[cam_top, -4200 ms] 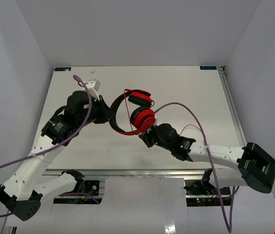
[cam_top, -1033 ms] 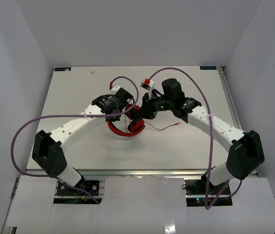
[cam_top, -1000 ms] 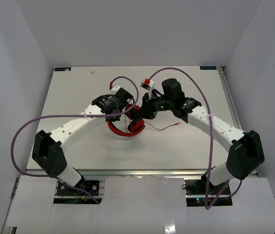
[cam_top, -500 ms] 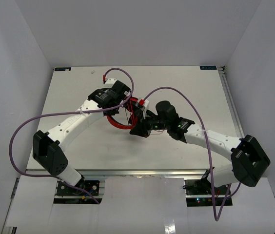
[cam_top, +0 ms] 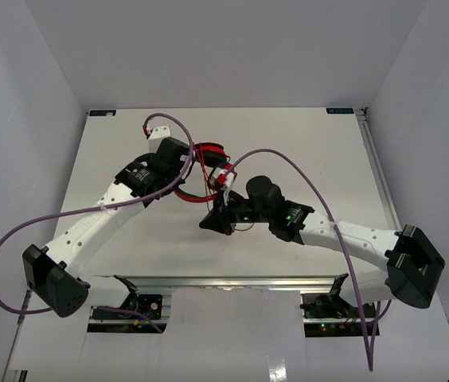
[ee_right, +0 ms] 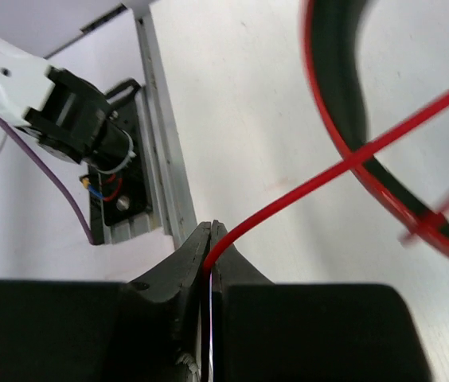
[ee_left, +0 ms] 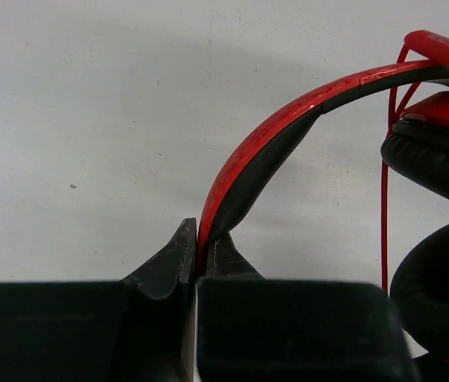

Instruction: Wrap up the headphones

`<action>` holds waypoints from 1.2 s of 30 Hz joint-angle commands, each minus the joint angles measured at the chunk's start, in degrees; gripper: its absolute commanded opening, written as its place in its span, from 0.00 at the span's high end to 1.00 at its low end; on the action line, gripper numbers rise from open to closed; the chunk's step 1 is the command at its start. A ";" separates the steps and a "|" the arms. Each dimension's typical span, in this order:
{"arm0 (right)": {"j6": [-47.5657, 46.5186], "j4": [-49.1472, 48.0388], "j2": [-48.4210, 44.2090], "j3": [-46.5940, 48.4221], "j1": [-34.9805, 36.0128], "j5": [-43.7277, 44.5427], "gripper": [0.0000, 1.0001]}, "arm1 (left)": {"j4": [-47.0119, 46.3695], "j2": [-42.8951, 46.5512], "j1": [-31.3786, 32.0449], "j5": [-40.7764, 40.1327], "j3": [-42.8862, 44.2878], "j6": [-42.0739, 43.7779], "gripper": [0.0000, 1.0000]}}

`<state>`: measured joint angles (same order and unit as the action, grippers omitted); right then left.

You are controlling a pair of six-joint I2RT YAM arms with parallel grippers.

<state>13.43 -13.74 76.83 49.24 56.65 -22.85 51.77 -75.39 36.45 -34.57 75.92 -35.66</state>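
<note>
The red headphones (cam_top: 207,153) are at the table's middle, held off the white surface. My left gripper (cam_top: 183,169) is shut on the thin red-and-black headband (ee_left: 288,131); in the left wrist view its jaws (ee_left: 201,243) pinch the band's lower end, with a black ear pad (ee_left: 435,159) and the thin red cord (ee_left: 384,223) to the right. My right gripper (cam_top: 211,222) is nearer the front, shut on the cord (ee_right: 328,171). In the right wrist view the cord runs up and right from the closed jaws (ee_right: 212,232) across the headband (ee_right: 344,103).
Thick purple cables (cam_top: 304,171) loop over both arms above the table. The aluminium rail (ee_right: 159,167) at the table's near edge and the left arm's base (ee_right: 73,119) show behind my right gripper. White walls enclose the table (cam_top: 312,135).
My left gripper has carried the headphones back and to the left. My right gripper has moved up and to the left, pulling the cord away from the headband.
</note>
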 commanded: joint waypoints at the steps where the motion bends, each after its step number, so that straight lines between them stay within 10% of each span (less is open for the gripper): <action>1: -1.27 0.95 1.43 6.45 3.08 0.66 0.92 | -9.98 1.42 -0.67 0.24 -2.80 -3.73 1.00; 36: -4.07 -4.79 2.24 -10.17 3.31 30.99 0.91 | -1.20 19.21 -1.90 6.89 1.01 -4.95 1.00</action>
<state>11.13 -16.11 76.50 37.65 60.79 4.46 50.87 -59.74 34.67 -28.63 72.95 -40.23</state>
